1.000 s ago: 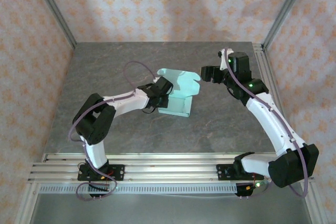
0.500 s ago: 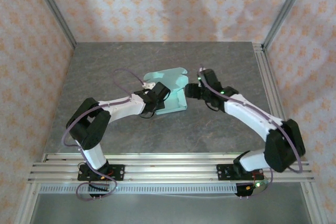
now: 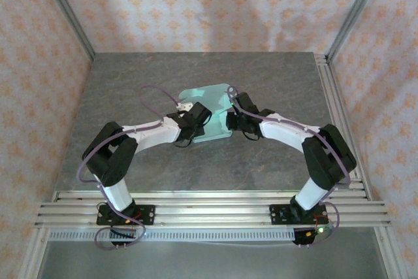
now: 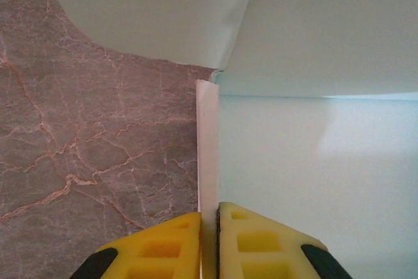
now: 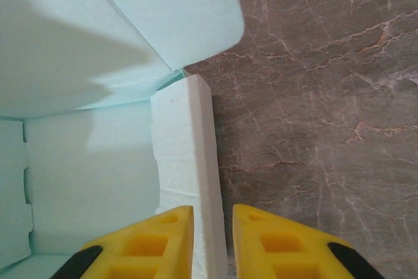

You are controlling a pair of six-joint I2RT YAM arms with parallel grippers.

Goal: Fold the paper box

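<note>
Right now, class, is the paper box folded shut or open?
Open. The paper box has side walls standing, but its rounded flap is lifted and the inside is exposed.

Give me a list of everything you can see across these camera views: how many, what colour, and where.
paper box: one, pale mint green, partly folded, mid-table between the arms
table: one, grey marbled, under everything
walls: three, pink with an orange pattern, left, back and right of the table
rails: several, silver metal, along the near edge
cables: two, purple, one along each arm
left arm: one, white and black, reaching in from the left
right arm: one, white and black, reaching in from the right
left gripper: one, yellow fingers, shut on a thin upright flap of the box
right gripper: one, yellow fingers, straddling the box's thick side wall; whether it grips I cannot tell
</note>
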